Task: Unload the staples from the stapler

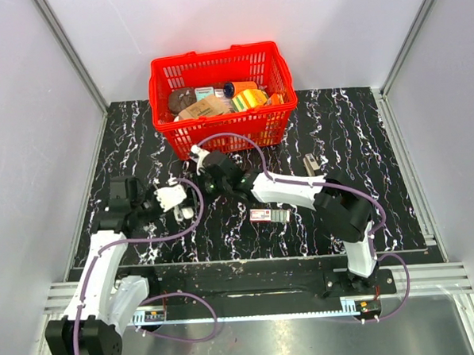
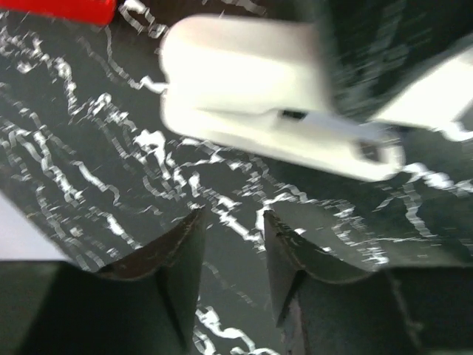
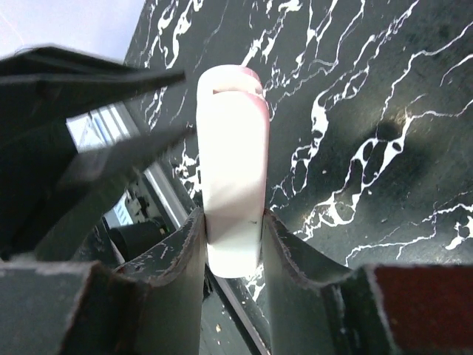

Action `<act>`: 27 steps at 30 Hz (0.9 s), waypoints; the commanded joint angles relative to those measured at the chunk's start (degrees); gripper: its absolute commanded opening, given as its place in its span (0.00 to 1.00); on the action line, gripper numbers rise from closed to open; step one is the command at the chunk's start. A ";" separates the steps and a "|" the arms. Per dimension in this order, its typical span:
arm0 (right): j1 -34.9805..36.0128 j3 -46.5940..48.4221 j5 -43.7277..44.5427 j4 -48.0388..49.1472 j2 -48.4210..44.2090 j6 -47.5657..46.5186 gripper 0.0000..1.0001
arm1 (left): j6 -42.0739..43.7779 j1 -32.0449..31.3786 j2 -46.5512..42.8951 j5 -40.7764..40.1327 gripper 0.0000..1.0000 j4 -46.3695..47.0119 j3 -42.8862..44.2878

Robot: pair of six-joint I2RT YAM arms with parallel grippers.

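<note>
Holds stapler (image 3: pixel 230 170) clamped in right end effector (image 3: pixel 233 219) over tabletop (image 3: pixel 384 89); shows left end effector (image 2: pixel 233 222) narrowly parted, empty, just short of it; risks twisting it loose if pushed off-centre.

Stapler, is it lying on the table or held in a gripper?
Held: the right gripper is shut on the stapler, one finger against each side.

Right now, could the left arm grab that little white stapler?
Probably yes. The left gripper is open and empty, the stapler just ahead of it, nothing between. The right gripper clamps one end, so only the rest is free.
</note>
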 commanded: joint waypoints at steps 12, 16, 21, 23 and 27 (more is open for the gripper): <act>0.20 11.89 10.17 -12.72 2.86 -2.65 0.00 | -30.97 14.37 4.33 21.33 0.85 -11.29 24.73; 1.52 15.85 12.45 -18.01 6.99 -4.76 0.00 | -34.85 20.98 11.46 28.11 0.99 -17.01 33.62; 3.01 20.16 15.53 -23.37 10.42 -6.52 0.00 | -36.97 21.43 12.08 27.24 0.99 -15.87 33.99; 3.19 22.35 15.97 -24.96 11.83 -6.61 0.00 | -37.49 21.51 11.91 27.06 0.99 -15.87 33.47; 3.54 26.05 15.98 -27.86 14.20 -6.44 0.00 | -37.06 21.51 10.42 26.63 0.99 -15.78 31.62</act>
